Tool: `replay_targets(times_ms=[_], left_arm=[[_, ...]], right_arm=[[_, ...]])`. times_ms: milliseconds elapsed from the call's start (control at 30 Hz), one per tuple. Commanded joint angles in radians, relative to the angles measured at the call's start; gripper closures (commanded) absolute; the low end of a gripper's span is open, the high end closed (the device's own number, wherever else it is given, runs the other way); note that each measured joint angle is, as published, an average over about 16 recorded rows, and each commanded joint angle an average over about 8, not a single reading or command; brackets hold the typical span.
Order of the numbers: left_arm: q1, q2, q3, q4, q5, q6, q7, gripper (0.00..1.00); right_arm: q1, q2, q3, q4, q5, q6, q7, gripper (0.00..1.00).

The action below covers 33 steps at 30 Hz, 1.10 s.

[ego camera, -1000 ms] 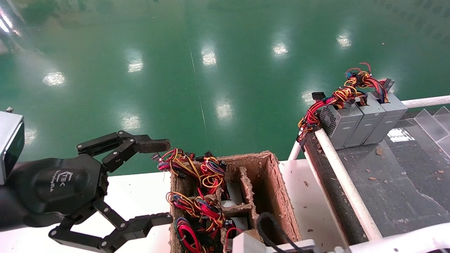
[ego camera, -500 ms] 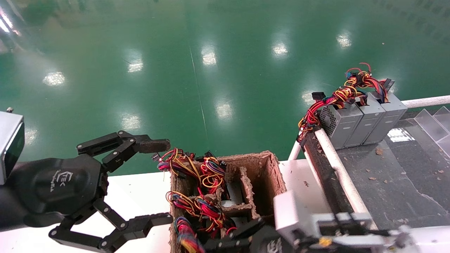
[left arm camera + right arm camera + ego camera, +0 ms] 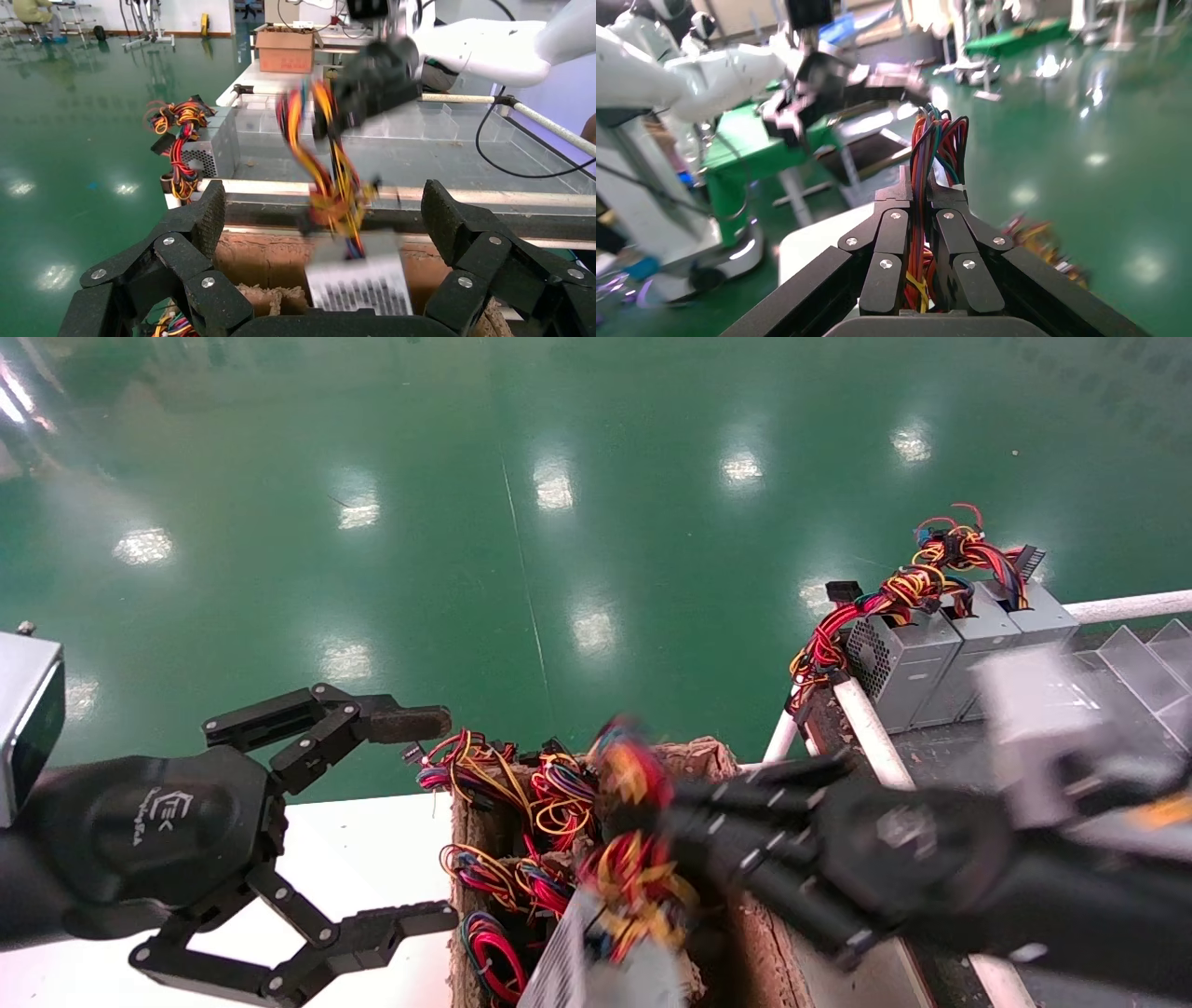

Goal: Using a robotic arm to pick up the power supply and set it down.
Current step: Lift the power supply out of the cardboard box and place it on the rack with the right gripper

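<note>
The power supply (image 3: 596, 975), a small grey box with a red, yellow and black wire bundle (image 3: 633, 882), hangs by its wires over the brown pulp tray (image 3: 759, 943). My right gripper (image 3: 652, 812) is shut on that bundle, which shows pinched between its fingers in the right wrist view (image 3: 921, 189). From the left wrist view the box (image 3: 358, 284) dangles just above the tray's wall (image 3: 260, 260). My left gripper (image 3: 424, 822) stays open beside the tray's left side, holding nothing.
Other wire bundles (image 3: 503, 784) fill the tray's left compartments. Three grey power supplies (image 3: 931, 663) stand in a row on the dark conveyor at the right, behind a white rail (image 3: 866, 728). The tray rests on a white table (image 3: 363, 840) over green floor.
My right arm came in from the lower right, closed on the wires and rose with the power supply out of the tray. The left arm has not moved.
</note>
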Motion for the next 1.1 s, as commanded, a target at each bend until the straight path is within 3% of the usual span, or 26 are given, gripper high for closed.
replay_targets(times_ms=[33, 400, 700, 1100], left_arm=[[0.000, 0.000, 0.000, 0.000, 0.000, 0.000, 0.000, 0.00], [0.000, 0.000, 0.000, 0.000, 0.000, 0.000, 0.000, 0.00], [0.000, 0.000, 0.000, 0.000, 0.000, 0.000, 0.000, 0.00], [0.000, 0.000, 0.000, 0.000, 0.000, 0.000, 0.000, 0.00]], right_arm=[[0.007, 0.021, 0.025, -0.006, 0.029, -0.007, -0.005, 1.00], [0.055, 0.174, 0.142, -0.066, 0.049, 0.010, -0.076, 1.00], [0.024, 0.305, 0.212, -0.179, 0.022, 0.025, -0.158, 1.00], [-0.056, 0.363, 0.254, -0.357, -0.019, 0.076, -0.276, 1.00]])
